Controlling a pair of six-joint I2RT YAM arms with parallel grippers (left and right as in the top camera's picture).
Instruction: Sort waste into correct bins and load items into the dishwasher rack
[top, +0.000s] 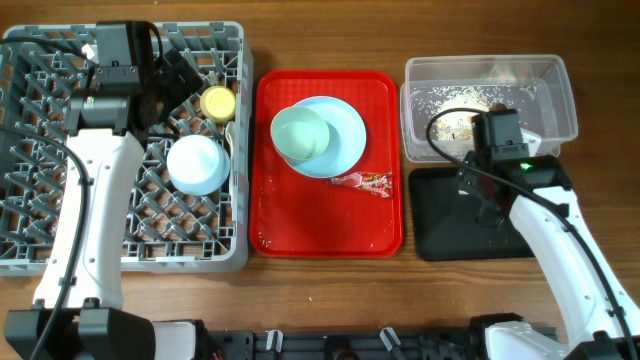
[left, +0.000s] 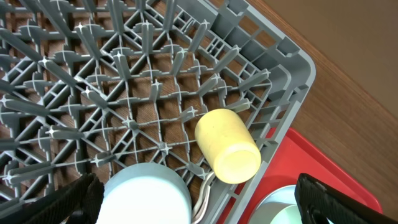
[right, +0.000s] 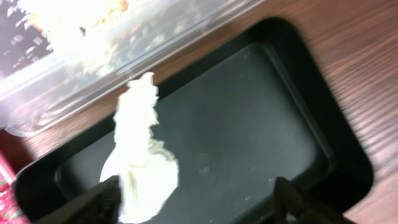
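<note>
The grey dishwasher rack (top: 60, 200) holds an upturned yellow cup (top: 218, 102), an upturned pale blue bowl (top: 196, 163) and a white utensil (top: 232, 135). My left gripper (left: 199, 208) is open above the bowl (left: 146, 194) and cup (left: 227, 145), holding nothing. The light blue plate (top: 345, 140) carries a pale green bowl (top: 300, 133) on the red tray; the red-and-white wrapper (top: 363, 181) lies beside it. My right gripper (right: 196, 205) is open over the black tray (right: 261, 118). The crumpled white tissue (right: 140, 162) lies there by its left finger. The clear tub (top: 487, 92) holds rice scraps.
The flat red tray (top: 327, 225) sits between the rack and the bins. The clear tub is behind the black tray (top: 450, 225) at the right. My right arm covers part of the black tray in the overhead view. Bare wooden table surrounds everything.
</note>
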